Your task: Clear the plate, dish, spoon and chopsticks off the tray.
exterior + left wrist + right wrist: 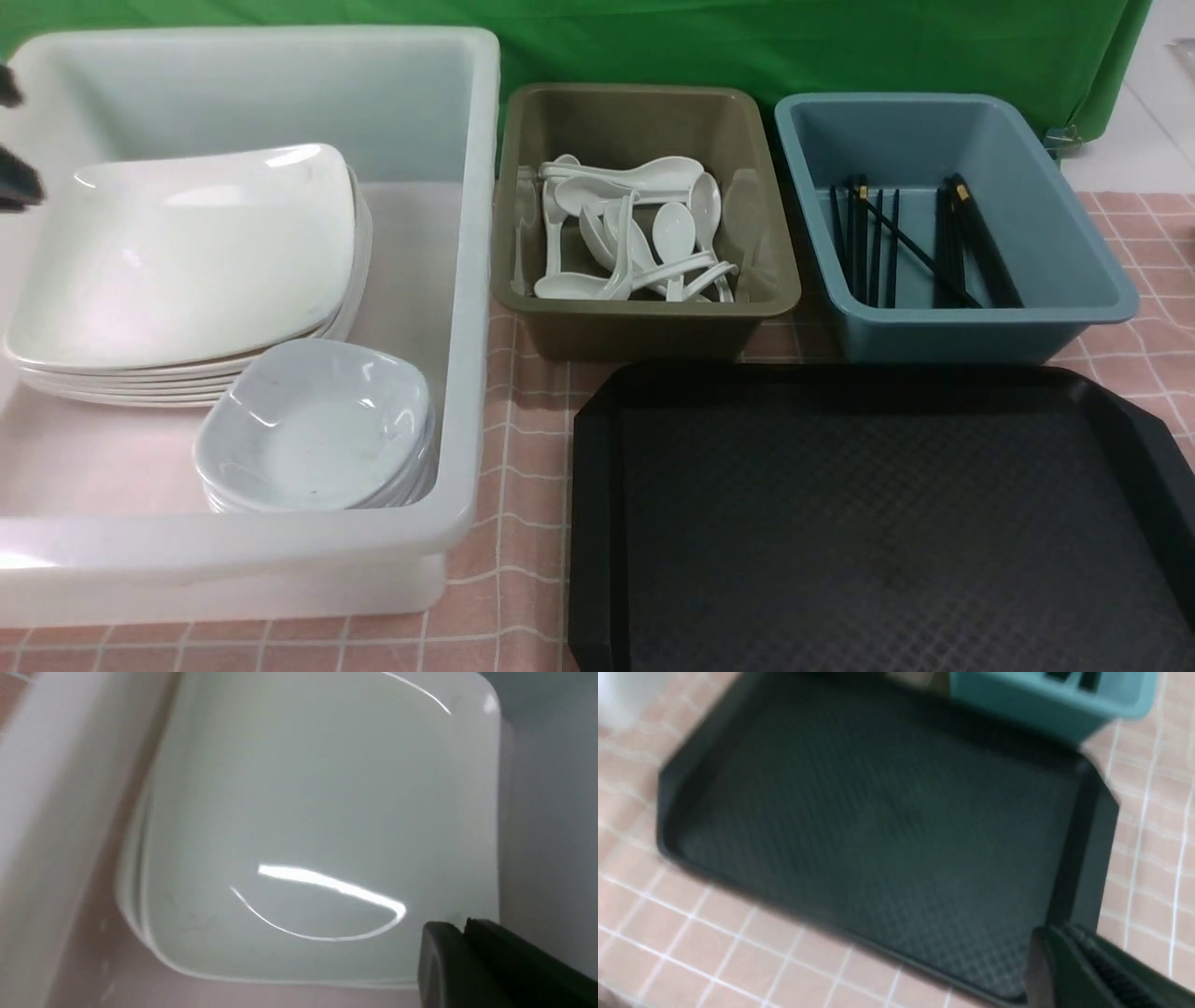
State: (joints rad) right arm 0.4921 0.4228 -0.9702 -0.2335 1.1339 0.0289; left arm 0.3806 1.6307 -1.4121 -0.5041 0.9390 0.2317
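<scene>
The black tray [878,523] lies at the front right with nothing on its textured surface; the right wrist view shows the tray [878,812] too. The white plate [196,252] tops a stack in the white tub, slightly tilted. A stack of small dishes [313,425] stands in front of it. Several spoons [635,233] lie in the olive tub and the chopsticks [920,243] in the blue tub. My left gripper [462,926] hangs shut and holding nothing over a corner of the plate [317,812]. My right gripper [1064,933] is shut, holding nothing, above the tray's edge.
The big white tub [467,280] fills the left side. The olive tub [644,308] and the blue tub [1092,271] stand side by side behind the tray. A pink checked cloth [523,439] covers the table and a green backdrop hangs behind.
</scene>
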